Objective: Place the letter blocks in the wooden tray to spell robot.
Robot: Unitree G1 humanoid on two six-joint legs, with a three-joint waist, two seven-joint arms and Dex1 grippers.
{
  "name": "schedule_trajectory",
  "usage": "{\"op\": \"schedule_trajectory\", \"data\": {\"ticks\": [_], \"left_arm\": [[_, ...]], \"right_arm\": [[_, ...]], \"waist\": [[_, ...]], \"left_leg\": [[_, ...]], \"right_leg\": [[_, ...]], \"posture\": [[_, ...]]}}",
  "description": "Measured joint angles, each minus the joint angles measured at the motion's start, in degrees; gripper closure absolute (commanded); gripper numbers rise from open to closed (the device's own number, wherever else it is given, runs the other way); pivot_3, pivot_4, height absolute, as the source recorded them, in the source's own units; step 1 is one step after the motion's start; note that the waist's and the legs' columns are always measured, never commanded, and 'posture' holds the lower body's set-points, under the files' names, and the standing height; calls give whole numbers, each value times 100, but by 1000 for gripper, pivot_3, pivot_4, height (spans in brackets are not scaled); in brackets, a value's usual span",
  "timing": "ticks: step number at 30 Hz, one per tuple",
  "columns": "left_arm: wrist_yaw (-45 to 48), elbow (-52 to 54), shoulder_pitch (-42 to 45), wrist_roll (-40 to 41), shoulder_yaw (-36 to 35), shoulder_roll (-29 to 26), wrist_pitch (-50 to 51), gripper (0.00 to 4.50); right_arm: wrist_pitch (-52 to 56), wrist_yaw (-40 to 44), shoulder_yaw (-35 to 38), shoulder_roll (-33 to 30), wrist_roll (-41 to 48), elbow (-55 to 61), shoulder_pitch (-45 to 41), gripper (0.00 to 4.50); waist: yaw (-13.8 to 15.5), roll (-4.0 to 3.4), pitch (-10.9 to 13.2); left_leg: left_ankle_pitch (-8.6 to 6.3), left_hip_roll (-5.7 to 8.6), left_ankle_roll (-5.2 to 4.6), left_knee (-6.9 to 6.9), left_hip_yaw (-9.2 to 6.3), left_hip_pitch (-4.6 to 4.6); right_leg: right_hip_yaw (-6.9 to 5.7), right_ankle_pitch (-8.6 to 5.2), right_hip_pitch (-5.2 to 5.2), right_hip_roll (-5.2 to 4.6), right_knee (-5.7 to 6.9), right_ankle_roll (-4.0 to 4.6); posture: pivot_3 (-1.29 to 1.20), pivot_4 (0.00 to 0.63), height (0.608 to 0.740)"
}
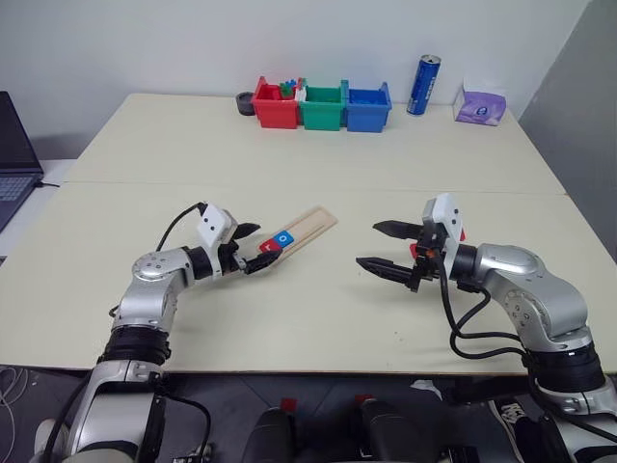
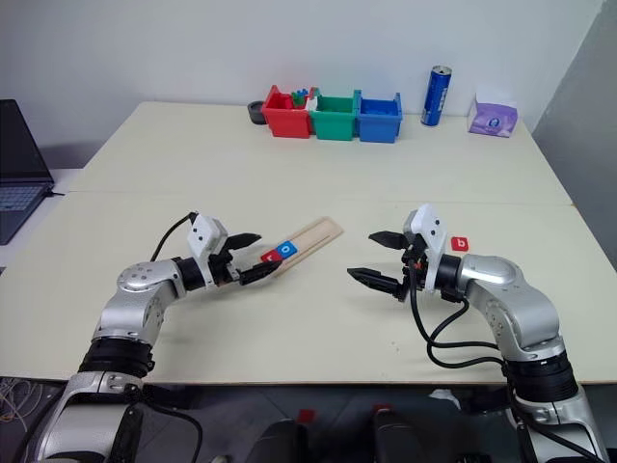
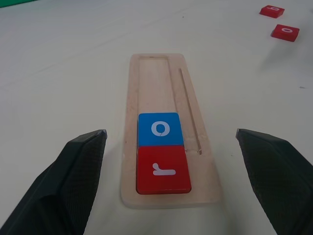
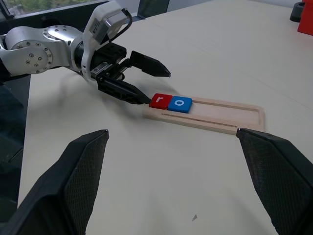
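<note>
left tool (image 1: pixel 253 247), nearest the viewer at about 8 o'clock on the bench (image 1: pixel 318 328): fingers spread wide, holding nothing, tips flanking the near end of the wooden tray (image 3: pixel 166 98) without a visible grip on it. right tool (image 1: pixel 390 249), at about 4 o'clock: fingers likewise spread wide and empty, pointing across toward the tray, well apart from it. the tray, a pale strip with a shallow groove, lies just left of bench centre, its long axis running from about 8 o'clock up toward 2 o'clock. two letter blocks sit in its groove at the end nearest the left tool: a red "r" block (image 3: pixel 163 170) at the very end, and a blue "o" block (image 3: pixel 160 129) touching it on the far side; the rest of the groove is bare wood. a red "b" block (image 2: pixel 462 244) lies on the bench just beyond the right tool's wrist, near 3 o'clock. in the left wrist view two red blocks (image 3: pixel 285 32) lie on the bench well beyond the tray, their letters too small to tell. far edge, about 12 o'clock: a red bin (image 1: pixel 275 105), green bin (image 1: pixel 322 108) and blue bin (image 1: pixel 367 108) in a row, touching; a blue can (image 1: pixel 424 85) and a purple tissue pack (image 1: pixel 480 104) toward 1 o'clock. a laptop (image 1: pixel 14 154) stands off the bench at about 10 o'clock.
</note>
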State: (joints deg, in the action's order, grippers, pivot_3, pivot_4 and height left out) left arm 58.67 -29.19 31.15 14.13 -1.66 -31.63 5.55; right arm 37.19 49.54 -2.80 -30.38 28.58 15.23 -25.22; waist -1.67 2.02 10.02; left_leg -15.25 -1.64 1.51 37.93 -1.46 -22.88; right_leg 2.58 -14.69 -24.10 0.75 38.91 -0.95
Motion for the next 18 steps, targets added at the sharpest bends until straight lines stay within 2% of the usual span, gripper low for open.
{"op": "schedule_trajectory", "data": {"ticks": [7,18], "left_arm": [[196,-749,292,-206,95,51,-384,0],[271,-1274,357,-427,143,200,-874,0]], "right_arm": [[85,-128,3,8,93,29,-23,42],[100,-232,-2,4,180,261,1,42]], "waist": [[1,0,0],[1,0,0]], "left_leg": [[0,1,0,2,-2,-1],[0,0,0,1,-5,-2]], "right_leg": [[-2,1,0,0,2,1],[-5,4,0,0,4,6]], "posture": [[0,150,740],[0,150,740]]}}
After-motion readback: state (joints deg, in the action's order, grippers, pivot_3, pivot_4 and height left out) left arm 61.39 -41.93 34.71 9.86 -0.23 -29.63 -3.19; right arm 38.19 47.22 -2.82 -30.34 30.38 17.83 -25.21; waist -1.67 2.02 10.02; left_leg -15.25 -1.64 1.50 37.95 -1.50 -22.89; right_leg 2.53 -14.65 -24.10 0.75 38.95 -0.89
